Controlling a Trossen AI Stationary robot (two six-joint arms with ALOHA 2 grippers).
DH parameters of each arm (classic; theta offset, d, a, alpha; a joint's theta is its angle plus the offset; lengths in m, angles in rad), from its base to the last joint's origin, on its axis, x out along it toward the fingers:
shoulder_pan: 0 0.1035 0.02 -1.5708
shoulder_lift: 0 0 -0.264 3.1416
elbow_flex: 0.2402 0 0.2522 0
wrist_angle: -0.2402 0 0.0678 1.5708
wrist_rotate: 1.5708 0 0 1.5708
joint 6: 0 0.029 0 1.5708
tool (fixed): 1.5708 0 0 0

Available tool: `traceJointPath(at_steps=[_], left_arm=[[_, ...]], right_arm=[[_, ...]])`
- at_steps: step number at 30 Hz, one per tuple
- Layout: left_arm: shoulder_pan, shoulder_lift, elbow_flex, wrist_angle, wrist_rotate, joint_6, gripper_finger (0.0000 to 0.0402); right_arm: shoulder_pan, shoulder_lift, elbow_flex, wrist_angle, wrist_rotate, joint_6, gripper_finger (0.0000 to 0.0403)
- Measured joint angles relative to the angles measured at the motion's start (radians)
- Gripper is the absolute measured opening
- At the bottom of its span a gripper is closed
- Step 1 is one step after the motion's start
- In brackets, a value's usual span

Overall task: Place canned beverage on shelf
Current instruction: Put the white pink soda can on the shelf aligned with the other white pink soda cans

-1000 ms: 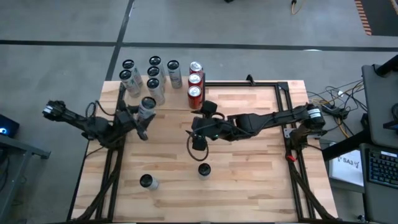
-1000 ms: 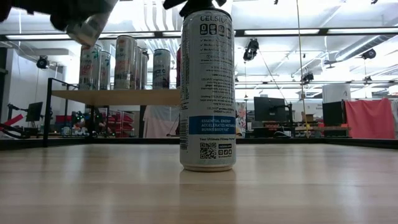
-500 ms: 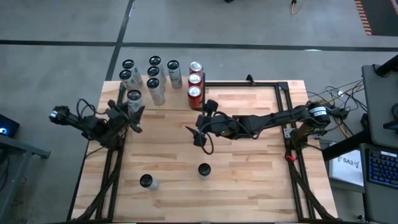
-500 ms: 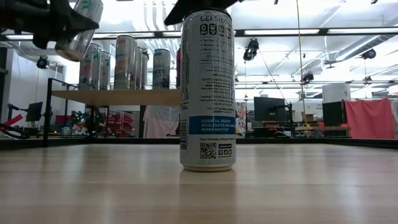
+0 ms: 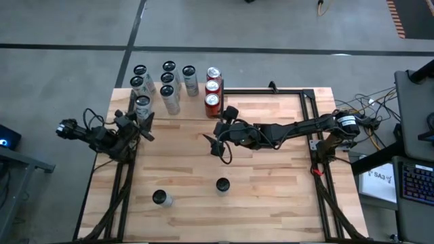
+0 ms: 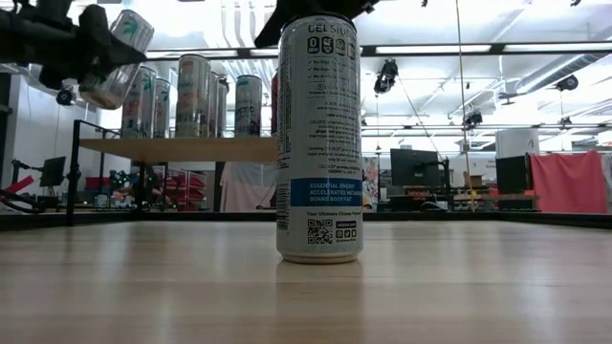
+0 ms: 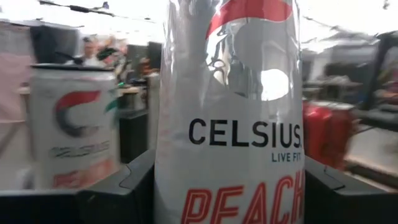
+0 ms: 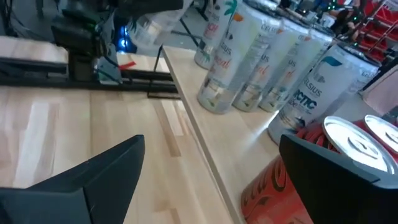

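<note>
I have the left gripper (image 5: 139,120) clamped round the slick, dentable can's (image 7: 230,124) middle beside the shelf (image 6: 182,148), so I'd squeeze gently; right gripper (image 5: 215,144) gapes empty.

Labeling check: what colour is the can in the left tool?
Silver-white can, black and red-orange lettering; left wrist view.

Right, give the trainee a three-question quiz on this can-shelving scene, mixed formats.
1. True or false: the left gripper is shut on a white Celsius Peach can.
2. How many red cans stand on the pale wood plank shelf? A) one B) three C) five
3. Fill in: the right gripper's jaws are ____.

Key: 1 true. 2 B. 3 open; it holds nothing and hovers over the wooden tabletop beside the shelf.
</note>
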Motion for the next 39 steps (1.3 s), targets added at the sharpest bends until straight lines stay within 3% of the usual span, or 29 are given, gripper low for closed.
traceJointPath(at_steps=[3, 10, 16, 28, 39], left_arm=[[0.0, 0.002, 0.002, 0.006, 0.146, -0.049, 0.0225], [0.0, 0.005, 0.01, 0.087, 0.395, -0.109, 0.0225], [0.0, 0.046, 0.011, 0.154, 0.582, -0.192, 0.0225], [0.0, 0.285, 0.016, 0.45, 0.702, -0.191, 0.0225], [-0.001, 0.528, 0.169, 0.479, 0.714, -0.116, 0.0225]], right_arm=[[0.0, 0.0, 0.0, 0.046, -0.039, -0.001, 0.0364], [0.0, 0.004, 0.001, 0.209, -0.272, -0.008, 0.0363], [0.0, 0.017, 0.007, 0.264, -0.288, -0.01, 0.0363], [0.011, 0.103, 0.056, 0.383, -0.336, 0.015, 0.0363], [0.011, 0.193, 0.162, 0.378, -0.369, 0.023, 0.0363]])
